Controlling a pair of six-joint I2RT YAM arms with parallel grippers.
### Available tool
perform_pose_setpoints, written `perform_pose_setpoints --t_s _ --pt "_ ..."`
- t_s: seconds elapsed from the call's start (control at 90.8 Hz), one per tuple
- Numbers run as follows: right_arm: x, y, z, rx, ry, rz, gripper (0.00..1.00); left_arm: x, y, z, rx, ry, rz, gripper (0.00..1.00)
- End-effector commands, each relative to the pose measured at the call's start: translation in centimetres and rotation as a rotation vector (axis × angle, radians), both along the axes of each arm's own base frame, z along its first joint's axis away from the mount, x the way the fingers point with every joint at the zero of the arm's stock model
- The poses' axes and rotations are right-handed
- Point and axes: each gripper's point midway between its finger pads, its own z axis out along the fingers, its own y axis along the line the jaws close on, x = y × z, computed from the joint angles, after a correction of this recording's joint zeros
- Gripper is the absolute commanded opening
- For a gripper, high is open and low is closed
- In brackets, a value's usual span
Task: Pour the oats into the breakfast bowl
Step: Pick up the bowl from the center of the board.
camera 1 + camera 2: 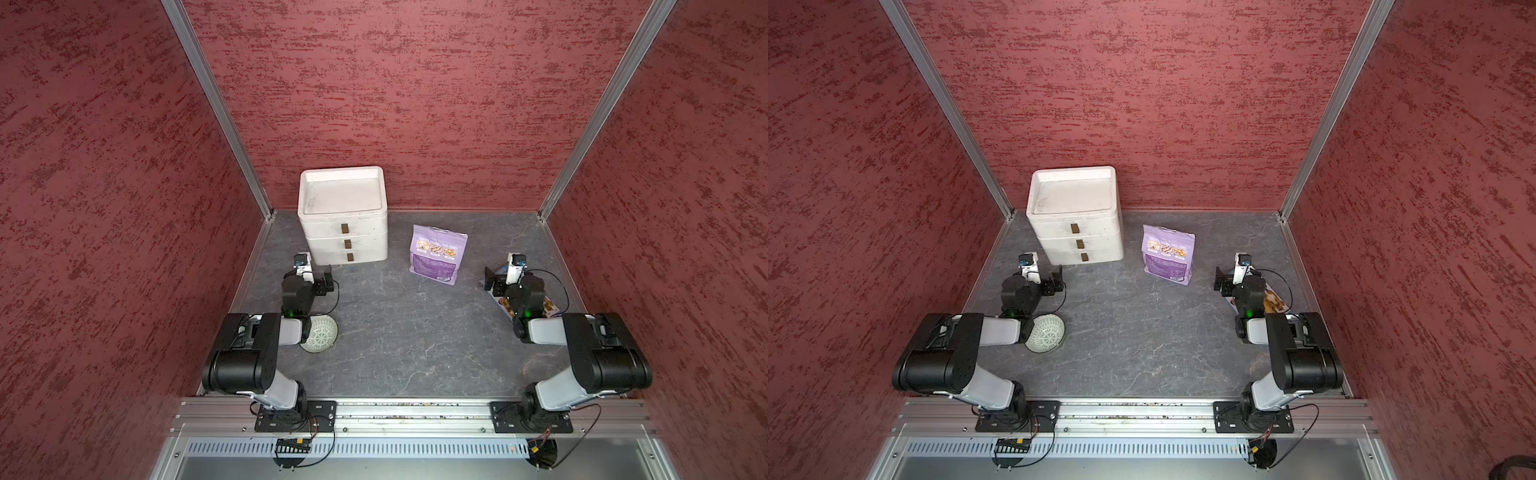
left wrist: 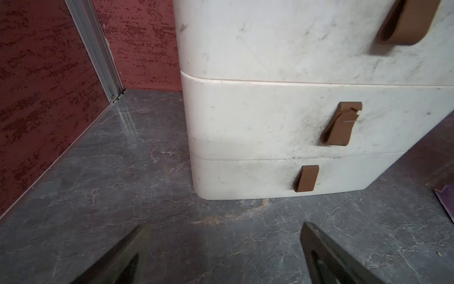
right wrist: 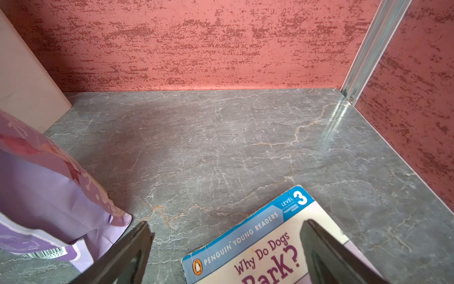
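Enclosure: red textured walls on three sides, floor a grey veined table (image 1: 399,353).

Both top views, clock read from the table's middle with 12 at the back wall:
- White three-drawer box (image 1: 343,216), 11 o'clock, against the back wall.
- Oats pouch (image 1: 438,253), lavender, standing at 1 o'clock, well apart from the left arm.
- Breakfast bowl (image 1: 322,332), green lattice on white, between 8 and 9 o'clock, partly hidden by the left forearm. Upright or not, I cannot tell.
- Book (image 1: 548,305), 3 o'clock, flat, mostly hidden by the right arm.
- Left gripper (image 1: 327,279), 10 o'clock, near the box's lowest drawer.
- Right gripper (image 1: 492,280), 2 o'clock, above the book's far end.

Left wrist view: jaws spread wide, nothing between them but bare table. The box with its brown tab handles (image 2: 340,124) stands ahead, not touched. A purple corner of the pouch shows at the frame's edge.

Right wrist view: jaws spread wide, holding nothing. The book, titled "Why Do Dogs Bark?", lies flat beneath them. The pouch's bottom corner sits just beside one finger (image 3: 127,250); whether they touch, I cannot tell.
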Motion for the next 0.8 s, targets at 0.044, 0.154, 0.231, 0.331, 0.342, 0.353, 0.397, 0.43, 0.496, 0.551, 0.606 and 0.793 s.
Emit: perform_pose_setpoints --t_s 0.044,0.154,0.231,0.331,0.342,0.353,0.397,0.43,0.496,0.551,0.606,0.793 --pt "0.4 0.3 0.7 -0.003 -0.015 0.019 0.99 0.4 -0.3 0.8 0.01 -0.024 -0.023 1.0" --pt "0.4 0.2 0.7 -0.003 -0.018 0.017 0.99 0.4 -0.3 0.8 0.011 -0.024 -0.023 1.0" --pt "0.4 0.2 0.7 -0.004 -0.018 0.016 0.98 0.4 -0.3 0.8 0.009 -0.023 -0.023 1.0" --pt "0.4 0.2 0.8 -0.003 -0.019 0.017 0.98 0.4 -0.3 0.8 0.01 -0.023 -0.024 1.0" --pt "0.4 0.2 0.8 -0.003 -0.019 0.017 0.99 0.4 -0.3 0.8 0.011 -0.024 -0.023 1.0" --pt "0.4 0.2 0.8 -0.004 -0.019 0.016 0.99 0.4 -0.3 0.8 0.011 -0.023 -0.023 1.0" --pt "0.4 0.2 0.7 -0.004 -0.019 0.017 0.99 0.4 -0.4 0.8 0.009 -0.023 -0.025 1.0" --pt "0.4 0.2 0.8 -0.003 -0.019 0.017 0.99 0.5 -0.3 0.8 0.0 -0.019 -0.026 1.0" --pt "0.4 0.3 0.7 -0.004 -0.018 0.018 0.98 0.5 0.1 0.7 -0.023 -0.015 -0.032 1.0" --pt "0.4 0.1 0.7 -0.004 -0.017 0.012 0.99 0.4 0.2 1.0 -0.023 -0.026 -0.024 1.0" --pt "0.3 -0.1 1.3 -0.001 -0.031 -0.004 0.98 0.0 0.6 2.2 -0.012 -0.052 0.017 1.0" --pt "-3.3 -2.7 7.8 0.169 -0.005 -0.213 0.99 -3.0 2.9 9.8 -0.161 -0.054 0.203 1.0"
